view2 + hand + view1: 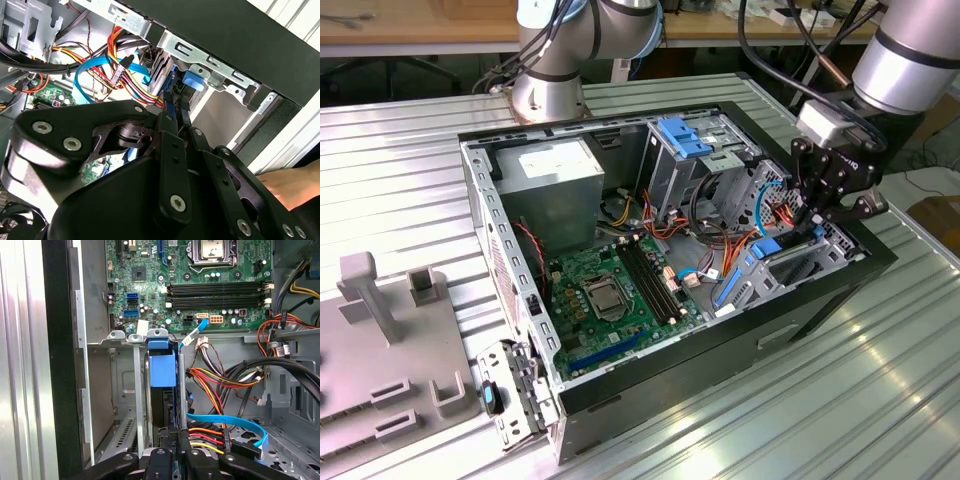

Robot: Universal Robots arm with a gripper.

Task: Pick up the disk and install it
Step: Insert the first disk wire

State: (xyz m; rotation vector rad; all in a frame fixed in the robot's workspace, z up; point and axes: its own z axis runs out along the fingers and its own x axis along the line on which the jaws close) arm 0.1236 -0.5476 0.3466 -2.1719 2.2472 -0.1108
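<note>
My end effector sits inside the open PC case, at the drive cage by the case's front wall. Fingers pressed together on the blue frame of the disk, which stands on edge in the cage slot, w/ coloured cables just beside. Motherboard lies nearby.

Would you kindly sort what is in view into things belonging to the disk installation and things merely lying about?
Job in hand:
disk, standing on edge in the drive bay
end effector, at the disk's edge

Lying about:
motherboard
power supply
grey fixture
</note>
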